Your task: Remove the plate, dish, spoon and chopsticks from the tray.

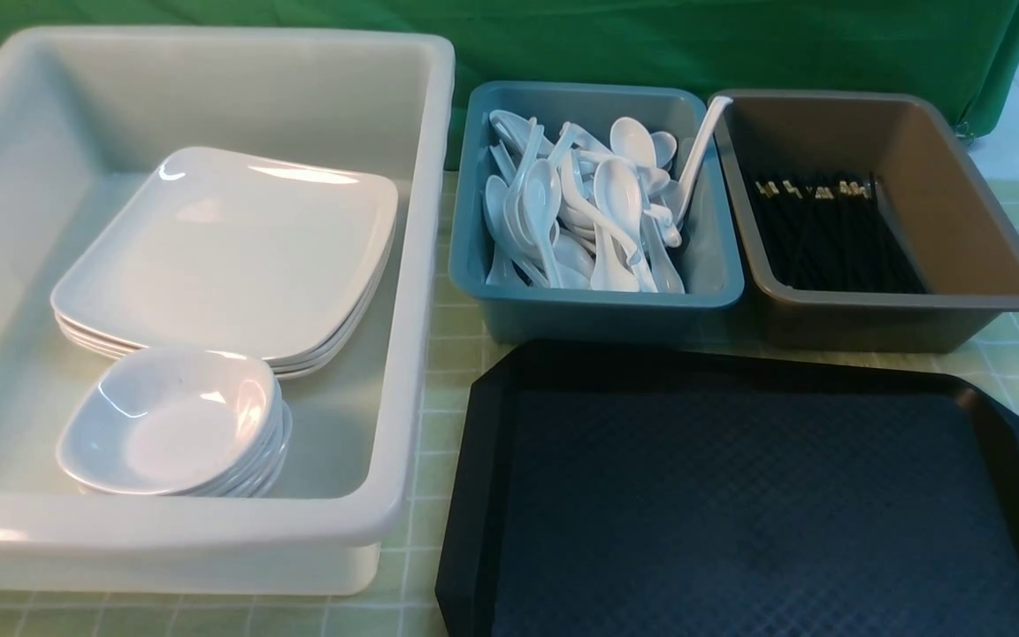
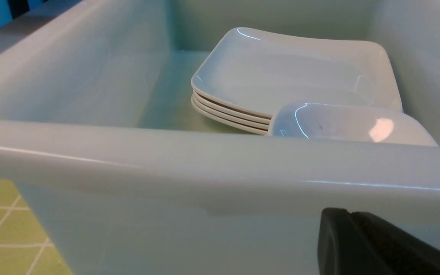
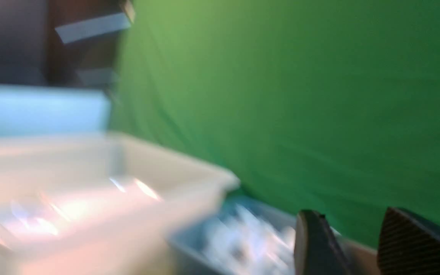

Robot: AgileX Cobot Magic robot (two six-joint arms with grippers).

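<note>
Down low at the near side of the white tub (image 2: 212, 168), the left end effector (image 2: 380, 244) shows only as one dark padded piece in its wrist view; its jaws are pressed together and nothing is between them. Past the tub's rim lie the stacked square plates (image 2: 292, 72), with the small deep dishes (image 2: 353, 124) just in front of them.

The right end effector (image 3: 361, 244) appears in a badly blurred wrist view — two dark fingers (image 3: 414, 244) stand apart with a gap between them, and nothing can be made out in that gap. Behind it are smears of the white tub, a blue tub and the green cloth (image 3: 300, 95).

From the front, only a dark sliver of the left end effector is in view, at the lower left edge. The tray (image 1: 757, 504) lies at the near right corner of the desk (image 1: 439, 354), its diamond-textured face bare. The white tub fills the left side of the desk: inside, the plate (image 1: 226, 248) tops its stack toward the far end, and the dishes sit nested near the tub's near wall, touching the plate stack. Beyond the tray, toward the far edge, the blue tub (image 1: 598, 305) holds a heap of white spoons (image 1: 598, 212) — one handle leans up over its right rim. Just beside it at the far right, the grey-brown tub (image 1: 952, 239) holds the black chopsticks (image 1: 828, 234), pale patterned ends pointing away.

No readable writing, labels or brand marks show on anything.
</note>
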